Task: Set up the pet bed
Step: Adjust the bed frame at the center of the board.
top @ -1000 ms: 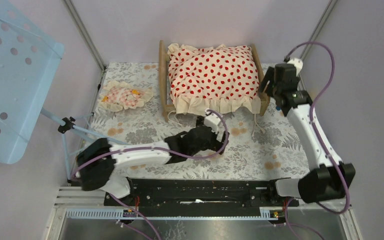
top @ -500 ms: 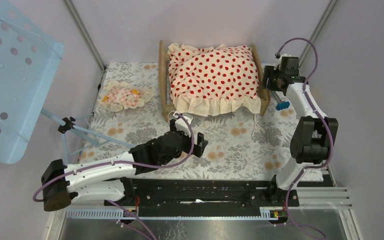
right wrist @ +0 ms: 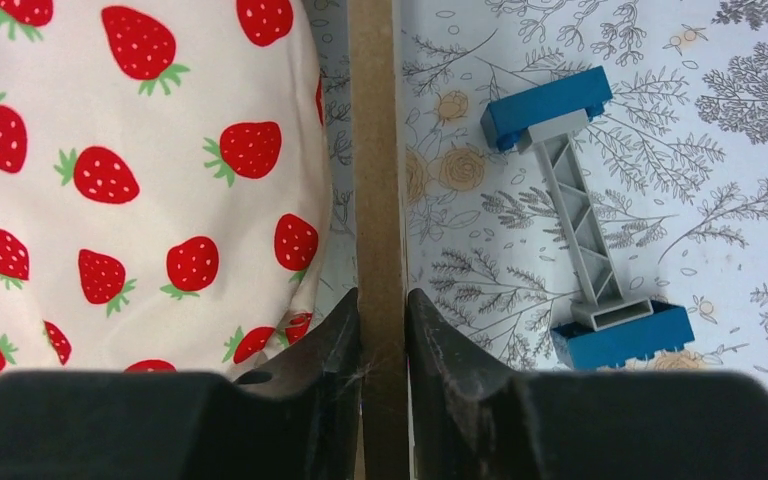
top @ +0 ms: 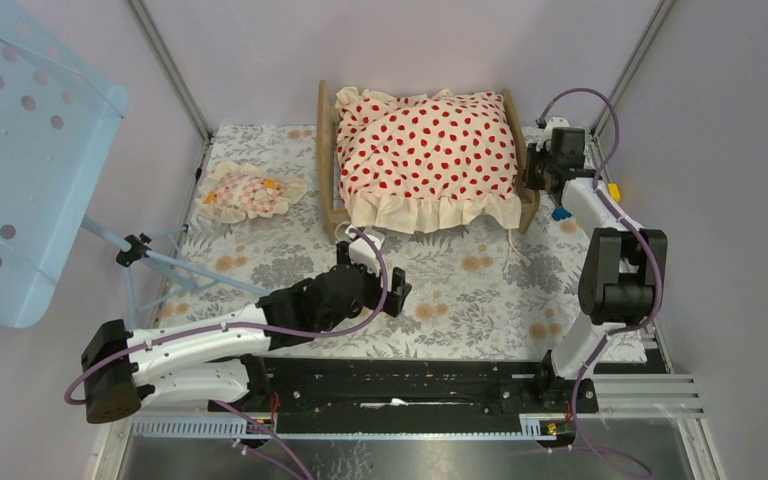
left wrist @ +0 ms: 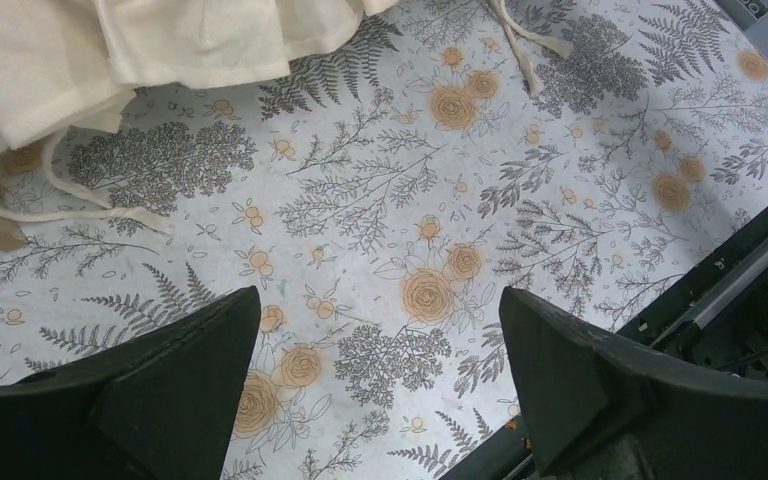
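The pet bed (top: 327, 165) stands at the back of the floral mat, its light-wood frame mostly covered by a cream ruffled blanket (top: 425, 150) with red strawberries. My right gripper (top: 534, 168) is at the bed's right end. In the right wrist view the right gripper (right wrist: 382, 300) is shut on the thin wooden end board (right wrist: 372, 150), with the blanket (right wrist: 140, 170) to its left. My left gripper (top: 378, 272) hovers in front of the bed, jaws wide apart. In the left wrist view the left gripper (left wrist: 377, 305) holds nothing, and the blanket's ruffle (left wrist: 160, 40) lies ahead of it.
A small pink checked pillow (top: 250, 192) lies left of the bed. A blue-and-grey toy piece (right wrist: 580, 220) rests on the mat right of the end board. A blue perforated stand (top: 20, 170) fills the left side. Loose blanket ties (left wrist: 60, 205) trail on the mat.
The right gripper has closed onto the bed's right end board. The left arm drew back from the bed's front earlier and has hardly moved since.
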Robot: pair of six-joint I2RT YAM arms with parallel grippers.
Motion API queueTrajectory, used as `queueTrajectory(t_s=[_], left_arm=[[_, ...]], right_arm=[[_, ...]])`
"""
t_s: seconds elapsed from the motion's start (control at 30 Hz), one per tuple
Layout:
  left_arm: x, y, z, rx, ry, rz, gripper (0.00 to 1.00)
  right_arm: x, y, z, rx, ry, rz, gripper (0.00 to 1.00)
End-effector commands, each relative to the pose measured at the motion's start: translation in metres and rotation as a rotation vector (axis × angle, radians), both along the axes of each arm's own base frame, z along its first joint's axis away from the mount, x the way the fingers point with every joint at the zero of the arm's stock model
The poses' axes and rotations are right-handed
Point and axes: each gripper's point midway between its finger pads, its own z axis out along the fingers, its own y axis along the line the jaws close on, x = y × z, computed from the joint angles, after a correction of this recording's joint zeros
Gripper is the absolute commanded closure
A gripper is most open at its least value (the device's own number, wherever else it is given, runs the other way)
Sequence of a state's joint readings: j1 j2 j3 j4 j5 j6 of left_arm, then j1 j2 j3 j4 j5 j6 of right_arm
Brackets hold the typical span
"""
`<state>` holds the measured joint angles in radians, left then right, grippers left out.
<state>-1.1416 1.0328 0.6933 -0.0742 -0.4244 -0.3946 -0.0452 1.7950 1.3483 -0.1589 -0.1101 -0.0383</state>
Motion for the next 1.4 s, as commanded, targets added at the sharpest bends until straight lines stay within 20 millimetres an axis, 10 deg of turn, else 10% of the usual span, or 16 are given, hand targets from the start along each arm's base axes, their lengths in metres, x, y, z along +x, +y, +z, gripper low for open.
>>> queueTrajectory(t_s=[0.0,0.3,0.77,1.37], left_arm=[[0.001,0.008,0.01,-0.035,-0.009,0.036,0.01],[-0.005,0.032,0.013,-0.062,0.003,0.085,0.02],[-0.014,0.046,-0.002,-0.072,0.06,0.116,0.04],[-0.009,0.048,-0.016,-0.016,0.09,0.164,0.04]], right_arm=[[-0.024,0.045,0.01,-0.007,-0.084,0.107,0.85],[-0.08,0.111,0.033,0.087,-0.2,0.154,1.0],[-0.113,0.201,0.034,0.179,-0.206,0.18,1.0],[-0.127,0.134,0.051,-0.027,-0.23,-0.034,1.0]])
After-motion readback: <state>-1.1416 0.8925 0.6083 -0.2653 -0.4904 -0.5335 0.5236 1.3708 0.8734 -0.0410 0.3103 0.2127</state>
